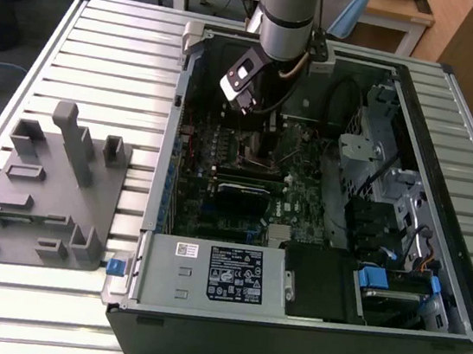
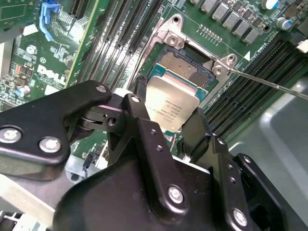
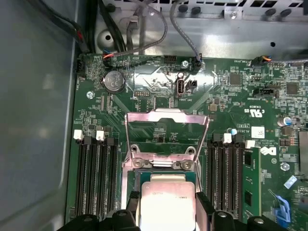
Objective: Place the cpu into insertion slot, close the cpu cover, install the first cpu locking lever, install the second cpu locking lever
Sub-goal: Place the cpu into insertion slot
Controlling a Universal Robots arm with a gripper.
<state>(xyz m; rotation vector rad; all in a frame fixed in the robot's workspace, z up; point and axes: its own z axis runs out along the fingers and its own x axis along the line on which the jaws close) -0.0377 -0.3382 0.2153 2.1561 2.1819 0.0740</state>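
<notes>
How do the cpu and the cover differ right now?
The cpu is a solid pale plate; the cover is a thin frame with the board showing through its cut-out. The cpu sits between the fingers of the gripper, over the slot; the cover stands swung open at the slot's edge, held by nothing. Both are silvery, squarish metal.

Stock as I count it from my station: cpu [image 3: 166,204], one; insertion slot [image 2: 185,67], one; cpu cover [image 3: 166,114], one; gripper [image 2: 167,109], one, with two fingers [image 2: 198,127]; coin battery [image 3: 114,81], one; computer case [image 1: 285,340], one; power supply [image 1: 223,276], one; grey fixture plate [image 1: 42,195], one.
</notes>
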